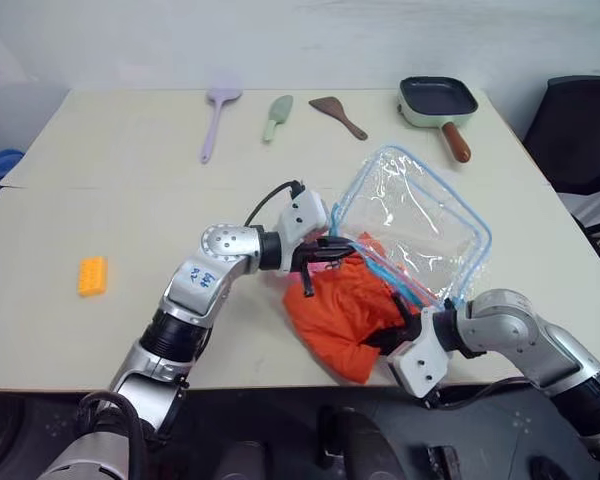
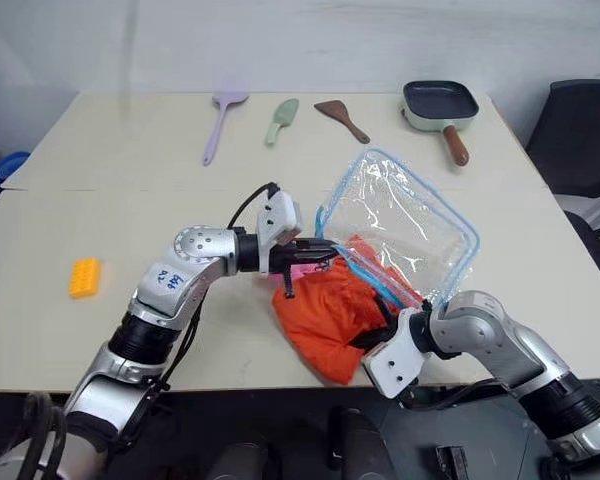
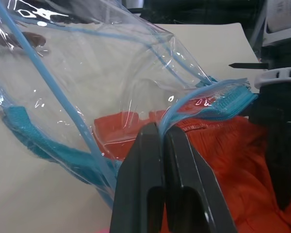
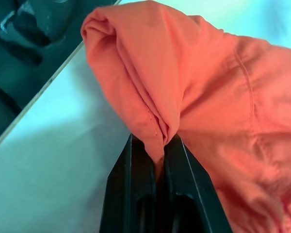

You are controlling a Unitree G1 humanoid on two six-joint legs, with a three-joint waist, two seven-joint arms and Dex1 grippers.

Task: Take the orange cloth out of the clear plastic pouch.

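Note:
The clear plastic pouch [image 1: 420, 215] with light blue edging is lifted and tilted over the table's front right part, its mouth facing me. Most of the orange cloth [image 1: 340, 310] spills out of that mouth in a crumpled heap onto the table; a small part still lies inside. My left gripper [image 1: 332, 247] is shut on the pouch's blue rim, and the left wrist view shows that rim pinched between its fingers [image 3: 145, 160]. My right gripper [image 1: 400, 325] is shut on a fold of the orange cloth [image 4: 184, 87] near the front table edge. A bit of pink charm [image 2: 302, 271] peeks out beside the left gripper.
Along the table's far side lie a purple spatula [image 1: 218, 118], a green spatula [image 1: 278, 115], a brown spatula [image 1: 337, 114] and a small pan [image 1: 438, 100]. A yellow-orange brick [image 1: 92, 275] sits at the left. A black chair [image 1: 580, 130] stands beyond the right edge.

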